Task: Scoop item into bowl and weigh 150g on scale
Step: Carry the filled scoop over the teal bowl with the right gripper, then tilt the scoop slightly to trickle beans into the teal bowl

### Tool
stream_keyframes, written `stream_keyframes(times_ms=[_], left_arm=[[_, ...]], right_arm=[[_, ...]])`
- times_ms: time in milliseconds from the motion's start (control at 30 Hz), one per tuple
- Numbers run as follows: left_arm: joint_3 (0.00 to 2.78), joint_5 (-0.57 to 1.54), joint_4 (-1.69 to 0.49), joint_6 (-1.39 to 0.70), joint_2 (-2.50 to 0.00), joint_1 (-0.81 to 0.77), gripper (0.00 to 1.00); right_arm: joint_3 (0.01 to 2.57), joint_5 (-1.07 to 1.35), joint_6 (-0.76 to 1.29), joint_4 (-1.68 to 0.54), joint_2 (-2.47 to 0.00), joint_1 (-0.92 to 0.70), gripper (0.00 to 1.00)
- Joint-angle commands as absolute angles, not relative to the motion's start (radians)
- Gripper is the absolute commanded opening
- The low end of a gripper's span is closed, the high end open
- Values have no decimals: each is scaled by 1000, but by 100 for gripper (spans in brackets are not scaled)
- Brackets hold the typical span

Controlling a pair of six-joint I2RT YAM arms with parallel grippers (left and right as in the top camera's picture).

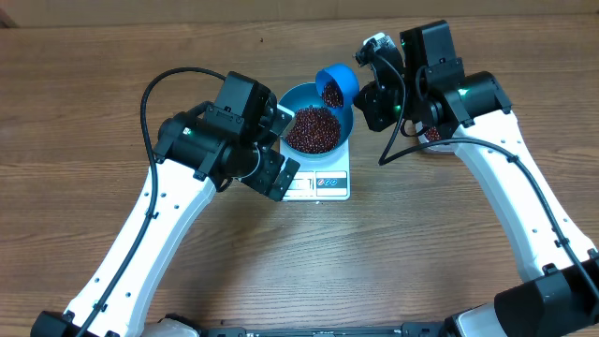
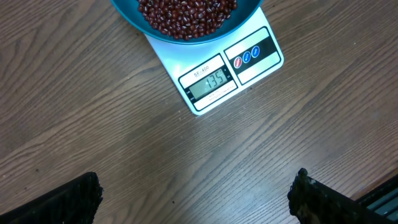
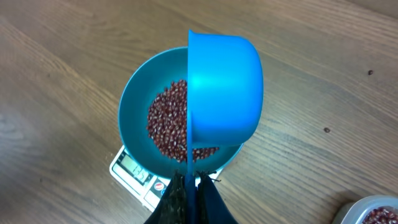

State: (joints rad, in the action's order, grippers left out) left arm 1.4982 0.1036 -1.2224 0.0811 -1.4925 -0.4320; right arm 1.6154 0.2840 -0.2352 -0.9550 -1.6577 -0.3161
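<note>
The blue bowl (image 1: 290,98) stands on the white scale (image 1: 328,181), holding a heap of red-brown beans (image 1: 313,129). My right gripper (image 3: 191,180) is shut on the handle of a small blue scoop (image 3: 224,87). The scoop is tipped on its side over the bowl's (image 3: 137,106) far right rim, with beans still in it (image 1: 333,95). My left gripper (image 2: 196,199) hangs open over bare table in front of the scale (image 2: 180,59), whose display reads 135. The bowl's (image 2: 134,18) near rim and its beans (image 2: 186,15) show at the top of the left wrist view.
A clear tub (image 3: 376,211) with more beans sits to the right, mostly hidden under my right arm (image 1: 468,98) in the overhead view. The left arm (image 1: 206,140) lies along the scale's left side. Wooden tabletop (image 1: 393,253) surrounds everything.
</note>
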Motion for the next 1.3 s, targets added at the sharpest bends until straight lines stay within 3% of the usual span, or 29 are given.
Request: stream_keyframes(times_ms=[0,1267], left_arm=[[1502,101,-1219,78,-1498,-439,99],[1502,101,-1219,78,-1498,-439,100]], right_arm=[[1639,302,-298,-968,-1636,-341,4],[1639,236,-262,-955,-1636,-360,4]])
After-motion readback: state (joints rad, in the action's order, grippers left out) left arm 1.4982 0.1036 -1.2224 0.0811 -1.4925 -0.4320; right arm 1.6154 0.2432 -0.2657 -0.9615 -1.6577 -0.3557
